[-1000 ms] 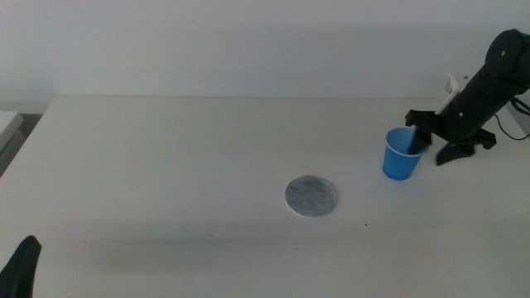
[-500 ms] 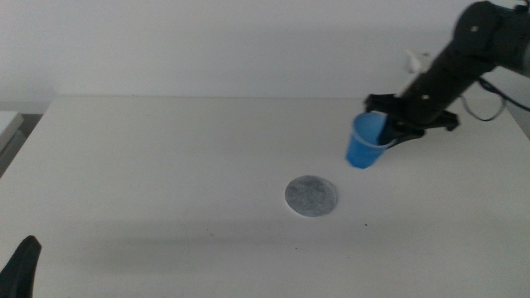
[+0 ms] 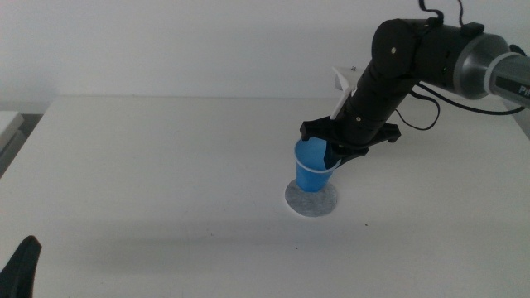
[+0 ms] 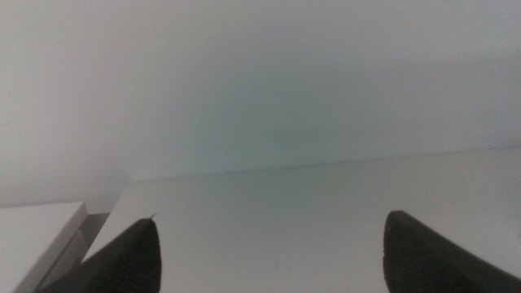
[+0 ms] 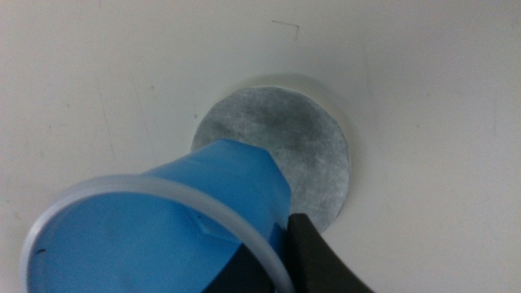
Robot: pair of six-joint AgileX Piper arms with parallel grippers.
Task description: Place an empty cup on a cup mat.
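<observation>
The bright blue cup (image 3: 313,166) is held by its rim in my right gripper (image 3: 333,154), which is shut on it, one jaw inside the cup and one outside. The cup hangs slightly tilted with its base right over the round grey cup mat (image 3: 312,199); I cannot tell whether it touches. In the right wrist view the cup (image 5: 163,220) is empty, its base covers part of the mat (image 5: 305,150), and my right gripper (image 5: 273,268) pinches the rim. My left gripper (image 3: 21,265) waits at the table's near left corner, and in the left wrist view it (image 4: 270,221) is open and empty.
The white table (image 3: 166,165) ends at a pale wall behind. A low white block (image 4: 37,232) stands past the table's left edge. The right arm's cables (image 3: 431,91) hang behind its forearm.
My right gripper has lifted the cup from the table's right side and carried it left and nearer, down to the mat. The left arm has not moved.
</observation>
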